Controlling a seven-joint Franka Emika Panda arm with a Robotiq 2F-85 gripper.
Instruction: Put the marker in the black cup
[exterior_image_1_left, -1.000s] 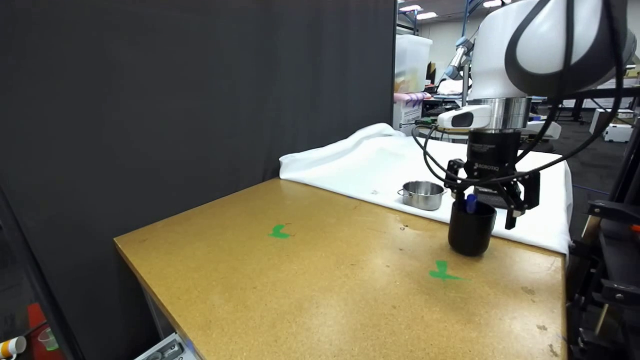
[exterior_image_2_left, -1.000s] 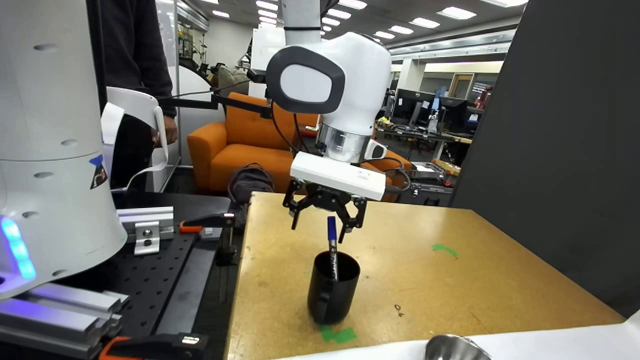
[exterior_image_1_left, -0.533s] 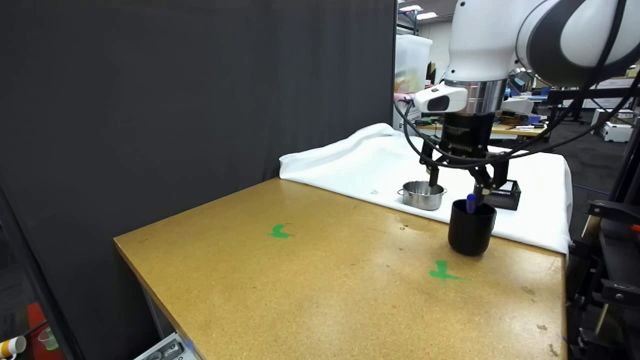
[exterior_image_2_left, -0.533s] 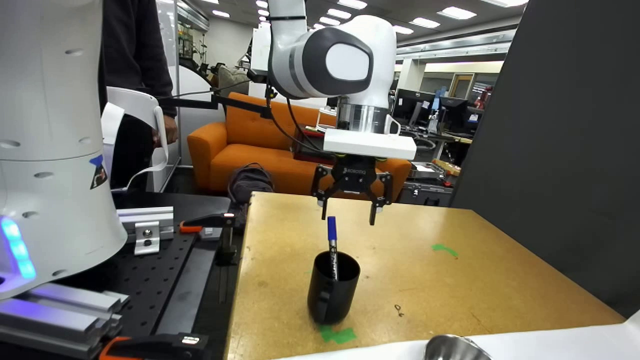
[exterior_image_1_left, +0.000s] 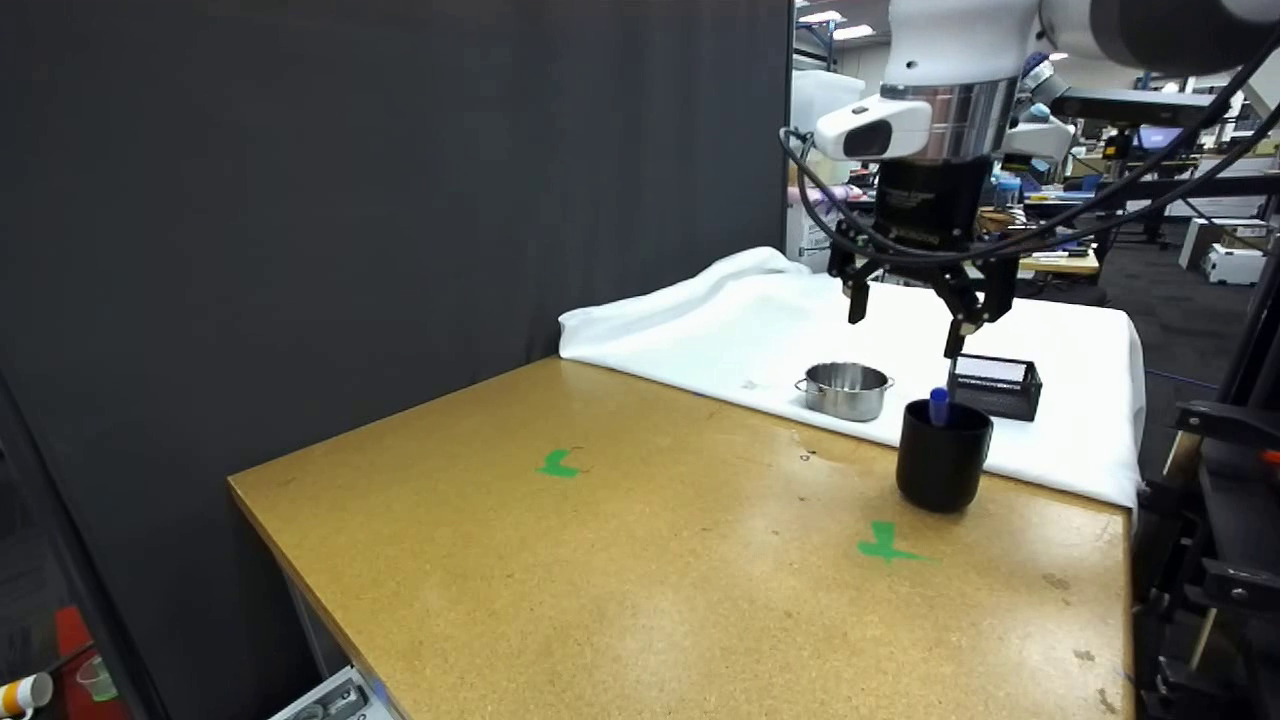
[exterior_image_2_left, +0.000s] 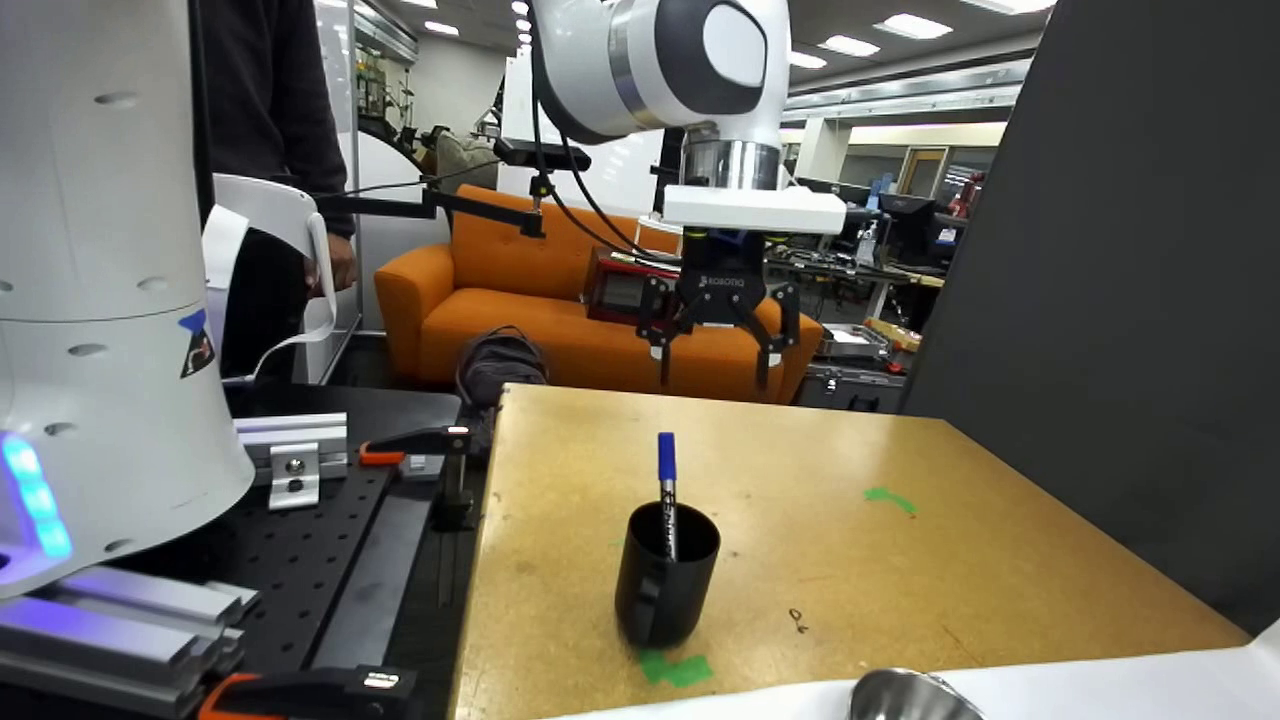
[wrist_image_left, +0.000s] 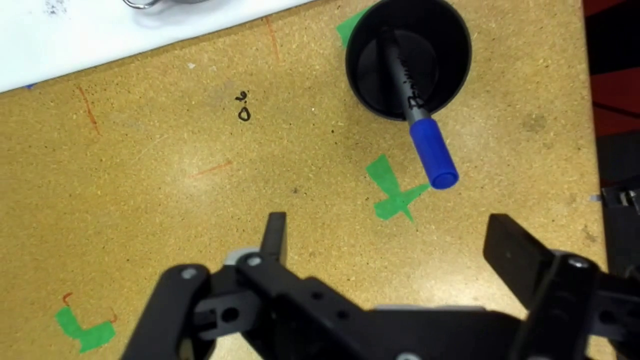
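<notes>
Marker (exterior_image_2_left: 668, 495) is in the black cup (exterior_image_2_left: 675, 590), leaning, blue cap (wrist_image_left: 433, 152) above the rim; placing looks done, so this reads as the clear-off step. Gripper (exterior_image_2_left: 713, 384) sits higher, fingers (wrist_image_left: 515, 257) apart, nothing between them. Next: retreat upward (don't clip the marker), no regrasp needed.

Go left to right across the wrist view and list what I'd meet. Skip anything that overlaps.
Green L-shaped tape mark → metal bowl's handle at the top edge → small black scribble → black cup with the blue-capped marker in it.
</notes>
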